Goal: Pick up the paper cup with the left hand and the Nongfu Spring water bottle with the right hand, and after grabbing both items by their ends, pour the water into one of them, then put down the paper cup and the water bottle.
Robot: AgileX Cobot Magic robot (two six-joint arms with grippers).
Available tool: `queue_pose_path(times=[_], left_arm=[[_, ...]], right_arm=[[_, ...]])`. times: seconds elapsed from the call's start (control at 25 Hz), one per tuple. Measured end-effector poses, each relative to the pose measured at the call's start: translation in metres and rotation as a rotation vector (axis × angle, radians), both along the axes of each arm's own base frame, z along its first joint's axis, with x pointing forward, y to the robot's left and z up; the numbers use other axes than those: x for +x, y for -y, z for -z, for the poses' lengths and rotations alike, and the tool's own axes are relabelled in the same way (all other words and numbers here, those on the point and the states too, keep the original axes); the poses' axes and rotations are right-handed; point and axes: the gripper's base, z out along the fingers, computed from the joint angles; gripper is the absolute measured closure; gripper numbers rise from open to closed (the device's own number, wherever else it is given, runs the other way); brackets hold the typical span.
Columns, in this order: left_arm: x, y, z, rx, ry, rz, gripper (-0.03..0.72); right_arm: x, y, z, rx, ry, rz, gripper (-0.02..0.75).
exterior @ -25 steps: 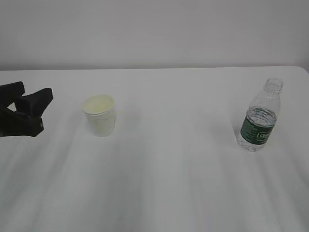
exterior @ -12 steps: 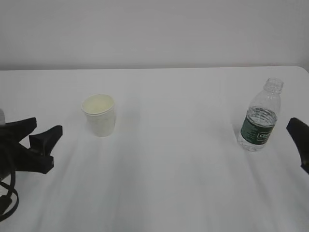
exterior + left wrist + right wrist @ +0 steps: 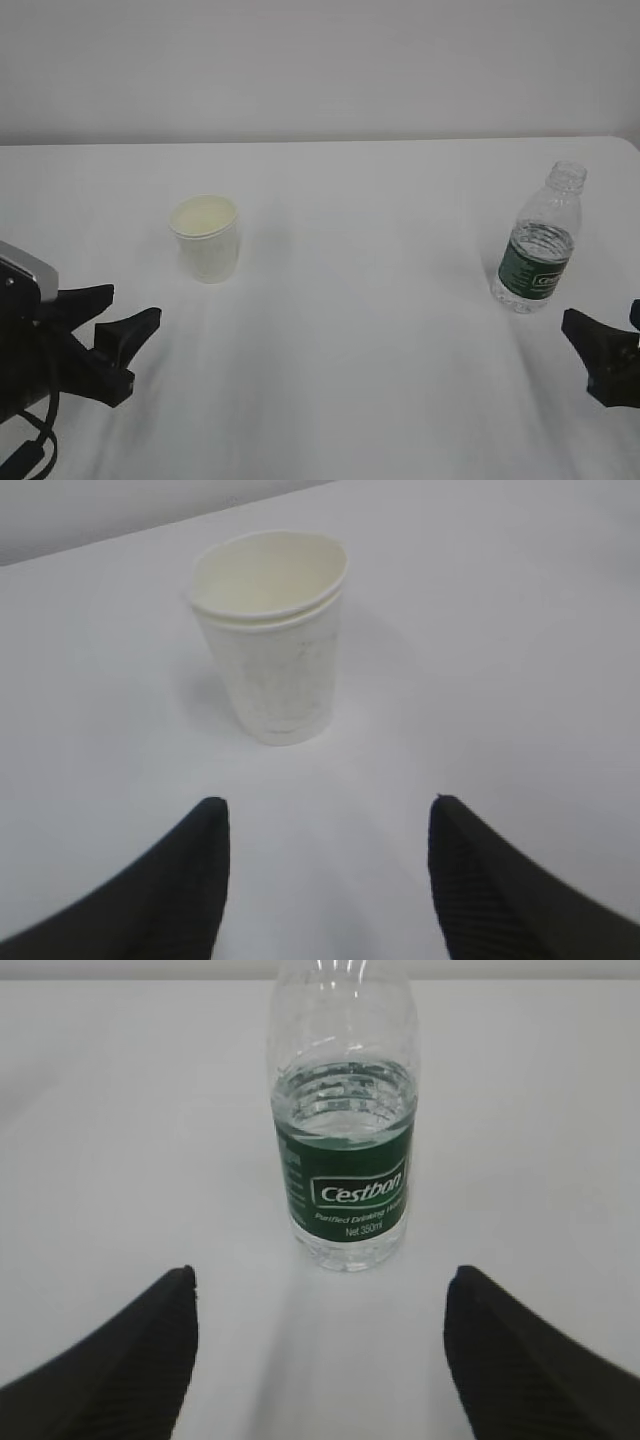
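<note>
We are lining up: left claw and right claw both gape empty, cup far-left and bottle right on the desk; next, advance and clamp

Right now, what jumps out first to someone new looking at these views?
Two things stand alone on the white table: a white paper cup at left and a clear, capless bottle with a green label at right, part full of water. The left tool at the lower left and the right tool at the lower right are both open, each facing its item without touching it.
</note>
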Motion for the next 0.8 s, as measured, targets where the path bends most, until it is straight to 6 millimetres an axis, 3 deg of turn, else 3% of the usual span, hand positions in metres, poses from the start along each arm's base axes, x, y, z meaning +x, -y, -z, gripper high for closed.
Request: queue_pose_path(times=[0.8], left_arm=[[0.001, 0.007, -0.003, -0.004, 0.023, 0.069, 0.238]], right_arm=[[0.065, -0.003, 0.034, -0.027, -0.041, -0.036, 0.068]])
